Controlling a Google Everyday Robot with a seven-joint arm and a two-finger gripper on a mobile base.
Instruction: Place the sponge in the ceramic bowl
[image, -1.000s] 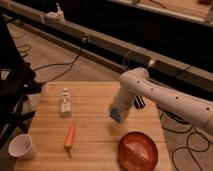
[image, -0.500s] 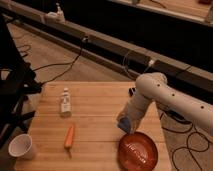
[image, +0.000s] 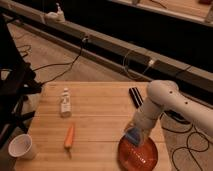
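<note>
The orange-red ceramic bowl (image: 139, 154) sits at the front right corner of the wooden table (image: 97, 112). The blue sponge (image: 132, 135) hangs just above the bowl's back left rim, and my gripper (image: 134, 133) is opening around it. The white arm (image: 165, 102) reaches down to it from the right. The fingers are mostly hidden behind the sponge and the wrist.
A carrot (image: 69, 136) lies front left of centre. A small white bottle (image: 65, 102) stands behind it. A white cup (image: 21, 147) sits at the front left corner. A black ribbed block (image: 135, 96) lies by the right edge. Cables trail on the floor.
The arm has carried the sponge forward and to the right, from mid-table to just over the bowl's rim, and it has stayed at about the same height.
</note>
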